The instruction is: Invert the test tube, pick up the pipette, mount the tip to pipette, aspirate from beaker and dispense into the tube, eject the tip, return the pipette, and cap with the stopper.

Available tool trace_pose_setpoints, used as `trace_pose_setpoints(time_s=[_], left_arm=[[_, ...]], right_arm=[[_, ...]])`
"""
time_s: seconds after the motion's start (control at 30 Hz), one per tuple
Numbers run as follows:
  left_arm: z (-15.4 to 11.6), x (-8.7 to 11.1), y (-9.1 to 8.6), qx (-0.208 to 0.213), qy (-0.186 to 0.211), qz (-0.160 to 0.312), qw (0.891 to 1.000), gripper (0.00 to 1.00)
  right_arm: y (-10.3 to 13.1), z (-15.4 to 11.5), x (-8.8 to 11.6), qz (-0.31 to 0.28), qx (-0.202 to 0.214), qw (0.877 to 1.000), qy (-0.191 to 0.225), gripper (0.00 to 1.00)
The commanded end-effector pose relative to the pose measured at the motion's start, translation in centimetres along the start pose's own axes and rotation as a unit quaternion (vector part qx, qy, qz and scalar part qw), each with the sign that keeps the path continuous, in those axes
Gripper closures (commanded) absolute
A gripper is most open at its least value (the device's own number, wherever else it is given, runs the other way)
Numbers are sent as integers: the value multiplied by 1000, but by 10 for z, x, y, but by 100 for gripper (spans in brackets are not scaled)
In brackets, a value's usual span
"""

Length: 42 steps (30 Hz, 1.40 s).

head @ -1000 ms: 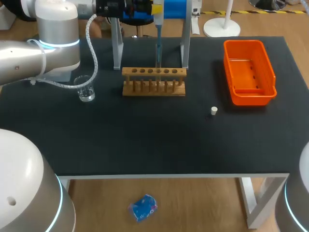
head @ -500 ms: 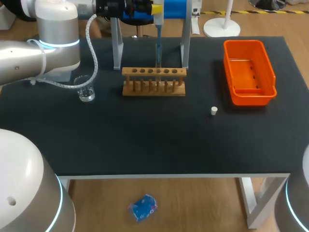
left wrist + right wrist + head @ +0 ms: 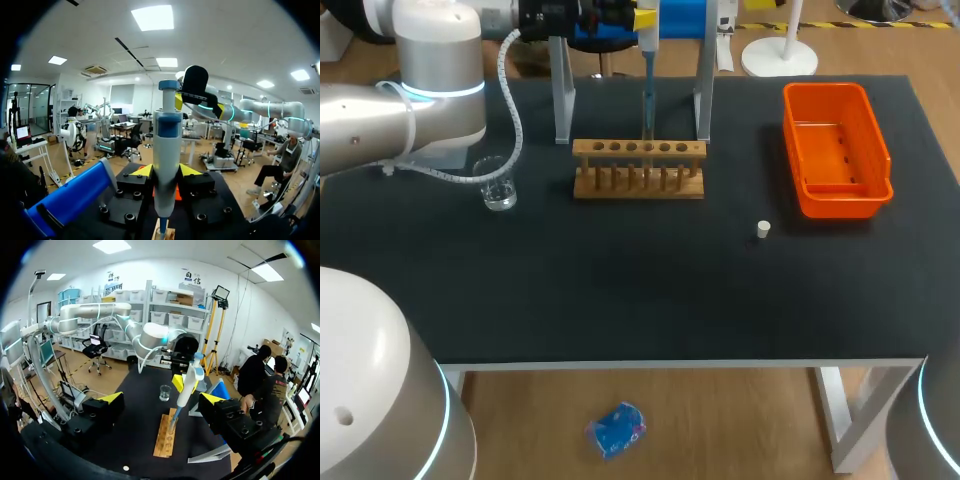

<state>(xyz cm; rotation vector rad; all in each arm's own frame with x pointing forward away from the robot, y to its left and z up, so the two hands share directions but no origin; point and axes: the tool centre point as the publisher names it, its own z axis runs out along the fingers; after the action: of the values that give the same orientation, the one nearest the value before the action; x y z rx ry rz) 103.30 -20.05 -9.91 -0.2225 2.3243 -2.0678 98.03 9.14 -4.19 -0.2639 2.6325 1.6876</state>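
Pipette [image 3: 647,45] upright, long axis vertical, tip down over the wooden rack [image 3: 638,182], far side of bench [image 3: 640,290]. My left fingers [image 3: 142,171] clamp its smooth white barrel; right fingers [image 3: 111,398] spread wide.

The pipette [image 3: 647,42], white and grey with blue parts, stands upright above the wooden rack [image 3: 638,170]. Its thin tip [image 3: 646,108] points down toward a middle hole. The clear glass beaker [image 3: 498,186] stands left of the rack. The small white stopper [image 3: 763,230] lies alone on the bench [image 3: 620,290], right of the rack.
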Motion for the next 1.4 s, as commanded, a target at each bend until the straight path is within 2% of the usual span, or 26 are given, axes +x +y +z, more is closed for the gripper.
trace_pose_setpoints(time_s=[0.03,0.6,0.9,1.03,1.1,1.4], left_arm=[[0,0,-1,-1,1,-1,1000,100],[0,0,-1,-1,1,-1,1000,100],[0,0,-1,-1,1,-1,1000,100],[0,0,-1,-1,1,-1,1000,100],[0,0,-1,-1,1,-1,1000,100],[0,0,-1,-1,1,-1,1000,100]], right_arm=[[-13,7,7,0,-9,1000,-9,0],[-13,7,7,0,-9,1000,-9,0],[-53,24,13,48,22,999,-14,0],[-68,35,12,50,30,998,-16,0],[-77,43,11,46,51,997,-17,0],[-119,68,7,42,73,996,-10,0]])
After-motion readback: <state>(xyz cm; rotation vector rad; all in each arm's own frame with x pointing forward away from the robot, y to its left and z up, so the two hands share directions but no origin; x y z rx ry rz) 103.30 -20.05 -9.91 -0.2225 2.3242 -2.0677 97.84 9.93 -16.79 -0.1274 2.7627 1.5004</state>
